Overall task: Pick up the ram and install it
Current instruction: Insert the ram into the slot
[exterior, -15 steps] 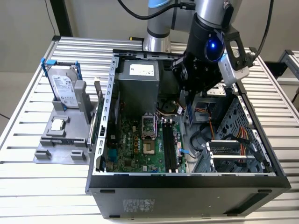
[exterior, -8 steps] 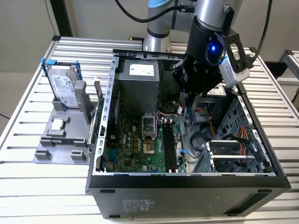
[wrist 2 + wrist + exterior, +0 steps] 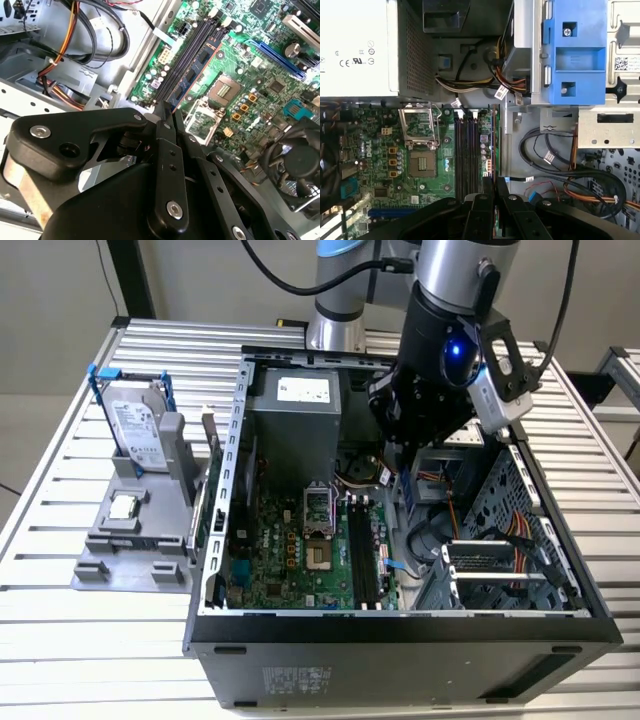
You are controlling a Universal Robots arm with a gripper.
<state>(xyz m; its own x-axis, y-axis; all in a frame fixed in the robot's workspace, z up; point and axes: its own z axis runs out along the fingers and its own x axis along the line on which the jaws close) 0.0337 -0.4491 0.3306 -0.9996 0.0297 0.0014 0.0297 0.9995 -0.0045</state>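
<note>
While gripper (image 3: 167,112) pinches ram (image 3: 194,75) narrow above memory slots (image 3: 467,155), at 3 o'clock of CPU socket (image 3: 422,162), you keep stick square, lined with slot, press evenly.

In the exterior view the gripper (image 3: 405,480) is mostly hidden behind the arm's dark wrist, so its fingertips cannot be made out there. In the second wrist view the ram (image 3: 192,80) shows as a thin blue strip with an orange edge running toward the fingers (image 3: 165,117), and its near end is covered by them; whether it sits in a slot or above one cannot be told. In the first wrist view the ram (image 3: 493,145) appears edge-on, its lower end hidden behind the black fingers (image 3: 488,192). The fan (image 3: 295,165) is cut off by the picture's edge.
</note>
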